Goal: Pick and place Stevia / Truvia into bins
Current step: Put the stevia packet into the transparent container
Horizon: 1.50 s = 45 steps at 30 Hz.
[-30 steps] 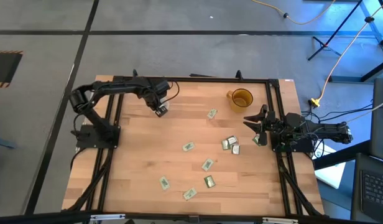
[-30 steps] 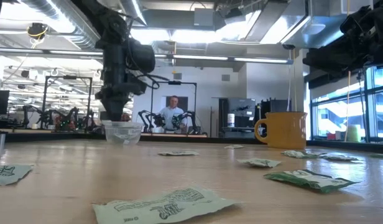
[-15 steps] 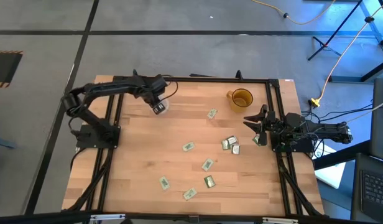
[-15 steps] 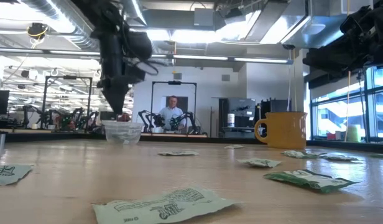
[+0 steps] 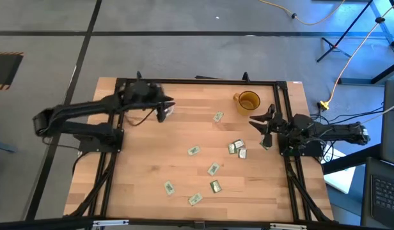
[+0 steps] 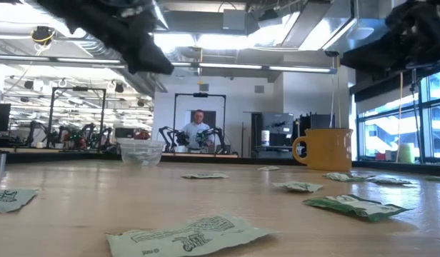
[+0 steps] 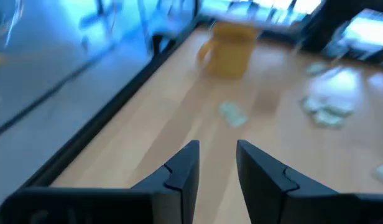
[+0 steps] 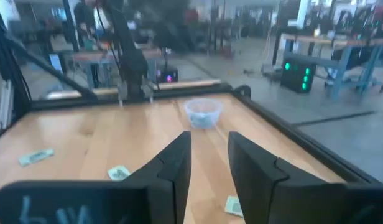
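Several green-and-white Stevia sachets (image 5: 213,168) lie flat on the wooden table, mostly in its middle and right half. The clear cup (image 6: 141,151) stands at the far left, and the amber mug (image 5: 247,101) at the far right. My left gripper (image 7: 216,152) is open and empty. It hovers high over the clear cup (image 5: 169,109), pointing across the table toward the mug (image 7: 229,46). My right gripper (image 8: 209,143) is open and empty near the right edge (image 5: 264,121), facing the clear cup (image 8: 203,113).
A black frame rail (image 5: 197,82) runs round the table. One sachet (image 5: 266,144) lies close under my right arm, and another (image 5: 218,117) lies near the mug. The room behind holds desks, other robot arms and a person (image 6: 199,132).
My left gripper has risen from just above the clear cup. It has tipped from pointing down to nearly level, facing the table's right edge. Its arm has swung out toward the left edge.
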### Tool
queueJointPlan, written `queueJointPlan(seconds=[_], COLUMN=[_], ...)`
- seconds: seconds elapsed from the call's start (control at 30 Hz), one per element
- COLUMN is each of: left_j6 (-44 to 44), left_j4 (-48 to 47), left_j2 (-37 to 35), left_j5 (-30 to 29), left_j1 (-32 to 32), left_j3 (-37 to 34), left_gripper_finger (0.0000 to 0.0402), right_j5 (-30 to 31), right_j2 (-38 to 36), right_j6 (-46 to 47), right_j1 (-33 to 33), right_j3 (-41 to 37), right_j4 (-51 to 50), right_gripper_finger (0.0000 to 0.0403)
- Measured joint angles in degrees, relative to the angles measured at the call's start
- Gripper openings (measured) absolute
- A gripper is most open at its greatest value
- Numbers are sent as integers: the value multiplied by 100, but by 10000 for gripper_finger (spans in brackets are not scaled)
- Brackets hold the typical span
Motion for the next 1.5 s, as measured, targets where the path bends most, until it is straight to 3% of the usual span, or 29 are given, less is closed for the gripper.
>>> queueJointPlan(seconds=[0.27, 0.4, 0.5, 0.63, 0.8, 1.13, 1.5], left_j6=[-124, -51, 184, 722, 556, 183, -47], left_j4=[2310, 2560, 2553, 2333, 1349, 494, -239], left_j2=[-948, -888, -568, -40, 801, 2993, 4249], left_j5=[193, 755, 780, 268, -526, -493, -537], left_j1=[-502, -947, -1461, -2113, -2577, -2974, -3036], left_j3=[-1662, -1881, -1830, -1548, -864, 481, 1409], left_gripper_finger=[100, 100, 100, 100, 100, 100, 100], right_j5=[0, 2, 0, 2, 1, 2, 1], right_j2=[1970, 2658, 3023, 3377, 3661, 3829, 3829], right_j6=[-21, -9, 2, 223, 443, 434, 418], right_j1=[0, 0, 2, 2, 2, 2, 2], right_j3=[1095, 1383, 1487, 1514, 1514, 1514, 1514], right_j4=[86, 47, 67, 103, 112, 115, 71], right_gripper_finger=[110, 110, 110, 110, 110, 110, 110])
